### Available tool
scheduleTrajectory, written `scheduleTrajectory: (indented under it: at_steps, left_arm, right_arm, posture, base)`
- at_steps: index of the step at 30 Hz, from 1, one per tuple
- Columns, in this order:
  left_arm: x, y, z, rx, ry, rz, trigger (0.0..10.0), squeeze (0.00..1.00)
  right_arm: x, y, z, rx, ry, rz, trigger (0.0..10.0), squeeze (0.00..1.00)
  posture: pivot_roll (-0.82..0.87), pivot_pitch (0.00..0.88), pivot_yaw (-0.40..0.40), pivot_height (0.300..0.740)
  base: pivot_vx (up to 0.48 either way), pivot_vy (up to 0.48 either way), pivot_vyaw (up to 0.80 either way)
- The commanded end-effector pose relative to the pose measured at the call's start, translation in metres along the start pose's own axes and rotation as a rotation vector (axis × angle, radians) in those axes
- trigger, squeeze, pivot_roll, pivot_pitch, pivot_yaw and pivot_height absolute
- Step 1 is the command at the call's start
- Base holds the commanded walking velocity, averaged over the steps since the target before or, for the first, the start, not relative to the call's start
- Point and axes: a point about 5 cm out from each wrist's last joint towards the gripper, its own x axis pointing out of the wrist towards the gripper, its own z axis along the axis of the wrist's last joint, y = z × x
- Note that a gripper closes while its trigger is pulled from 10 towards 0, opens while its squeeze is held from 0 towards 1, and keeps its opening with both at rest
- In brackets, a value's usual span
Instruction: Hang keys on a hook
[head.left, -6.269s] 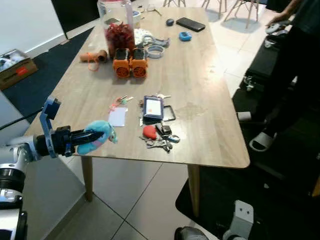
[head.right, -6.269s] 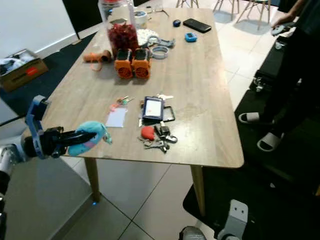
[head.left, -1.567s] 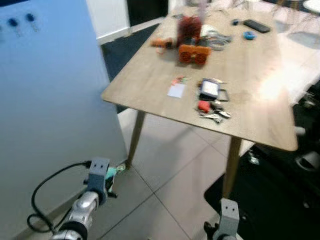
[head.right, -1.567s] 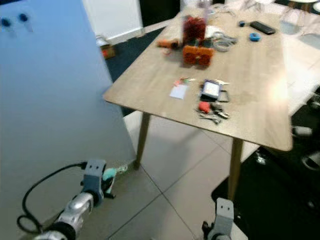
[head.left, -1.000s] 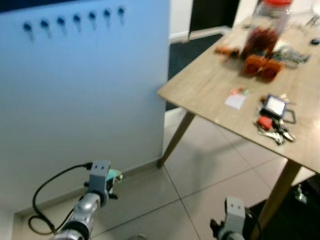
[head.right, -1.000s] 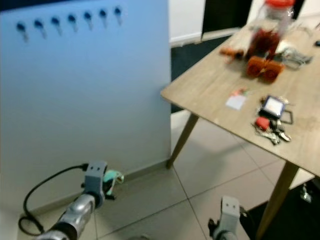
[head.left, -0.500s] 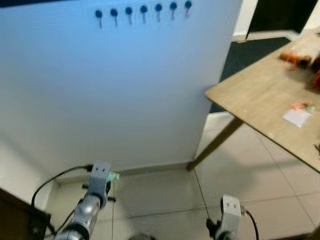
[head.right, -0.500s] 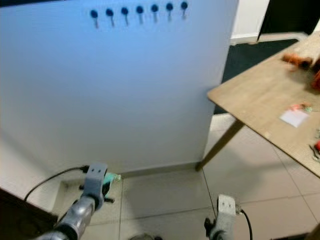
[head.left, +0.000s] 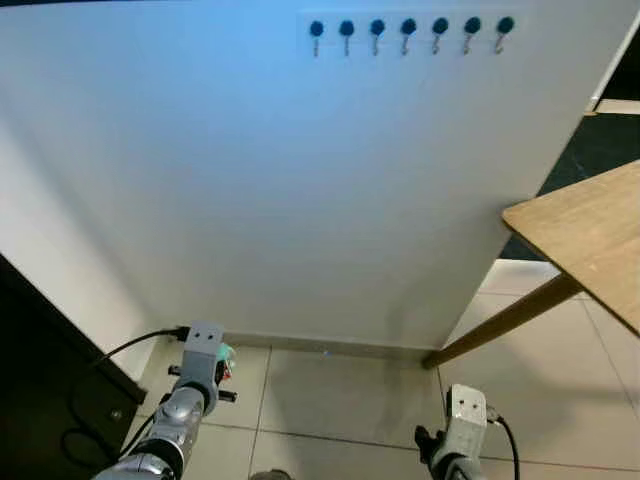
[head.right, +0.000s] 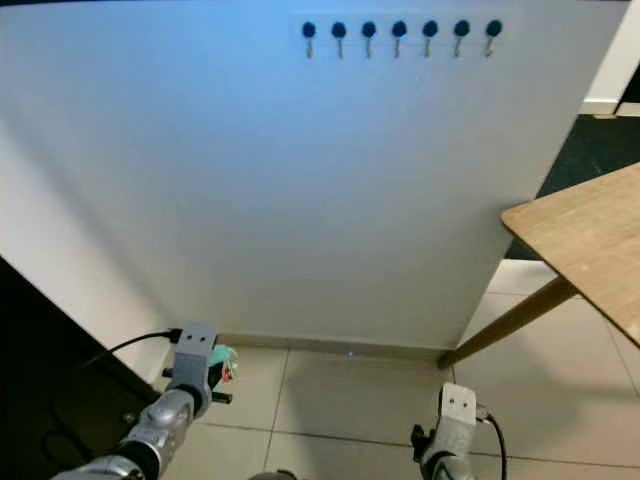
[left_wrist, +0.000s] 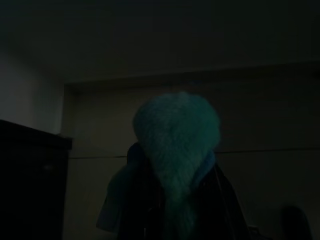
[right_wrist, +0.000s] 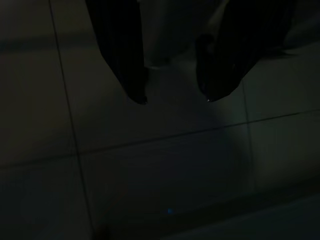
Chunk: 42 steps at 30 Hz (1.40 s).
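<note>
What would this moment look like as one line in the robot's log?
phase: facing hook wall | left gripper: holding teal plush keychain, low | right gripper: open, idle | hooks: bare

White wall (head.left: 300, 200), tiled floor (head.left: 340, 400)

White wall panel (head.left: 300, 190) ahead. Wooden table corner (head.left: 585, 230) at right on slanted leg (head.left: 505, 322). Tiled floor (head.left: 340, 400) below. Dark cabinet (head.left: 45, 380) at left.

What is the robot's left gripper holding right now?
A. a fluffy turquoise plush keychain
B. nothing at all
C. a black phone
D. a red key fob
A: the left gripper is closed around a fluffy turquoise plush keychain, held low near the floor below the white wall with its row of blue hooks.
</note>
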Motion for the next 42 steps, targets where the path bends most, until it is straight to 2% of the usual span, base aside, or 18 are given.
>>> scheduleTrajectory:
  at_steps: [1, 12, 34, 42]
  left_arm:
    - [0.0, -0.004, -0.003, -0.004, 0.022, -0.023, 10.0, 0.0]
    - [0.0, -0.009, -0.003, -0.04, -0.001, -0.07, 10.0, 0.0]
    - [0.0, -0.002, 0.001, -0.048, -0.028, -0.042, 10.0, 0.0]
    - [-0.001, 0.004, 0.002, -0.07, -0.051, 0.006, 10.0, 0.0]
  right_arm:
    - [-0.002, -0.004, -0.005, 0.003, 0.021, -0.007, 10.0, 0.0]
    - [-0.002, -0.004, -0.006, -0.003, 0.023, -0.003, 10.0, 0.0]
    - [-0.002, -0.002, -0.007, -0.007, 0.026, 0.004, 10.0, 0.0]
    - [-0.002, -0.002, -0.006, -0.011, 0.027, 0.006, 10.0, 0.0]
  posture:
    - [0.03, 0.014, 0.029, 0.74]
    - [0.04, 0.009, 0.02, 0.74]
    - [0.04, 0.013, 0.022, 0.74]
    - [0.05, 0.021, 0.016, 0.74]
  base:
    - [0.0, 0.0, 0.0]
    - [0.0, 0.0, 0.0]
    - [0.405, 0.0, 0.0]
    - [0.0, 0.0, 0.0]
